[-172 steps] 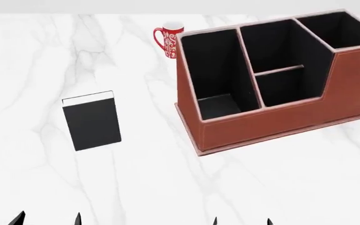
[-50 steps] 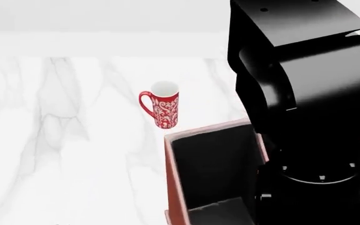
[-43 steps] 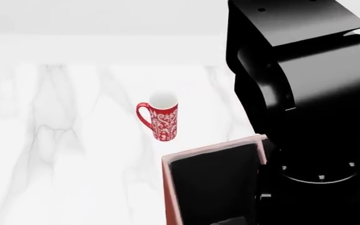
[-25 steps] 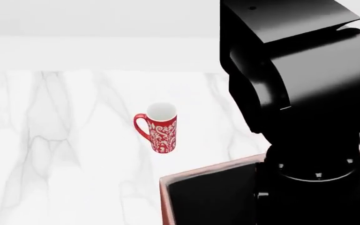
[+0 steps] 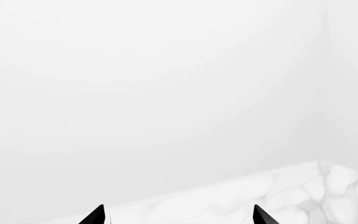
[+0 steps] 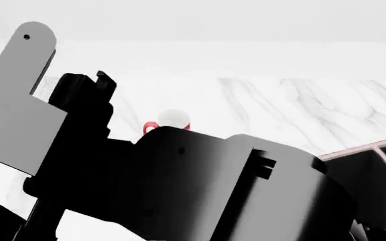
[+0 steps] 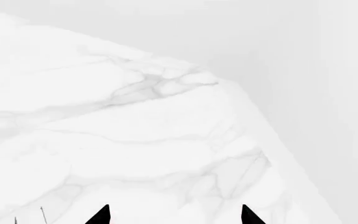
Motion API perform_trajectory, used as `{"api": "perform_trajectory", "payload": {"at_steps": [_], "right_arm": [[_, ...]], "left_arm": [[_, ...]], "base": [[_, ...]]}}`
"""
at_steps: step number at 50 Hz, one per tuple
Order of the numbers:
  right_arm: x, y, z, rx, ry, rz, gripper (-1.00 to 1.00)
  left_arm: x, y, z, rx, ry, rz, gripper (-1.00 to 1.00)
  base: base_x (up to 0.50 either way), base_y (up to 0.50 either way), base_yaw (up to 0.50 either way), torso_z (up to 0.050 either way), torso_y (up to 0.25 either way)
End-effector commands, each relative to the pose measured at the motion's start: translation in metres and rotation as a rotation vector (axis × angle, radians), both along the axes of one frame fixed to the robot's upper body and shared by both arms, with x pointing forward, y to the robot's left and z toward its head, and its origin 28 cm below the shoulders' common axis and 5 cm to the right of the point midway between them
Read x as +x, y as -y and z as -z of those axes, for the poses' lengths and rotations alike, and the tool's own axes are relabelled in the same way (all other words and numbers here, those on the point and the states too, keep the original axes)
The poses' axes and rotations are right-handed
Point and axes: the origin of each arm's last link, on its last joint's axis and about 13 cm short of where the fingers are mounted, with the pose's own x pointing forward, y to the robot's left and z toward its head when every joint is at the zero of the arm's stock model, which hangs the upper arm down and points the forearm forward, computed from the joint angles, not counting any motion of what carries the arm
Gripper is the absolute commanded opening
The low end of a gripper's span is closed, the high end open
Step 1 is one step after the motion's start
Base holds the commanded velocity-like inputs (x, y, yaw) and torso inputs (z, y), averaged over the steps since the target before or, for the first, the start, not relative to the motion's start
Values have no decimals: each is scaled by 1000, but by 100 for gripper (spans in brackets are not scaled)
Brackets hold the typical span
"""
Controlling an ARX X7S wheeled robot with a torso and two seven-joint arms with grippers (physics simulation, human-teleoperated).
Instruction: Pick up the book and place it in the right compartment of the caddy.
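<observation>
The book is hidden in every view. In the head view a big black arm link [image 6: 200, 191] with a grey bracket [image 6: 15, 110] fills the left and centre. Behind it only a corner of the caddy [image 6: 364, 147] shows at the right, with a pale pink rim and black lining. My left gripper [image 5: 177, 217] is open over the marble table's edge [image 5: 303, 191], nothing between its fingertips. Above bare marble [image 7: 104, 140], my right gripper [image 7: 174, 217] also stands open and empty.
The top of a red-and-white patterned mug [image 6: 173, 119] peeks over the arm link. The marble table [image 6: 280, 105] runs back to a plain white wall. The right wrist view shows the table's corner and edge [image 7: 253, 135].
The head view has not shifted. The arm that stood at the right is gone from there, and a black link with a grey bracket now covers the left and centre, hiding most of the mug and caddy.
</observation>
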Motion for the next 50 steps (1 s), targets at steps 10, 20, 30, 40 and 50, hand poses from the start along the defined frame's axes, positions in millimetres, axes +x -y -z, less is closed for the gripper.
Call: {"api": "perform_trajectory", "payload": {"at_steps": [10, 20, 30, 40, 50], "right_arm": [[-18, -5, 22, -117, -50, -181, 100], [-30, -10, 41, -139, -80, -236, 100], [-24, -12, 48, -126, -100, -200, 100], [-18, -17, 67, -147, -153, -190, 100], [-16, -23, 79, -159, -197, -181, 100]], "left_arm": [[1, 0, 2, -1, -4, 3, 100], [2, 1, 2, -1, -7, 5, 100], [1, 0, 3, -2, -8, 3, 100], [0, 0, 3, 0, -7, 3, 100], [2, 1, 4, -2, -9, 8, 100]], "base": [[0, 0, 0, 0, 0], [0, 0, 0, 0, 0], [0, 0, 0, 0, 0], [0, 0, 0, 0, 0], [0, 0, 0, 0, 0]]}}
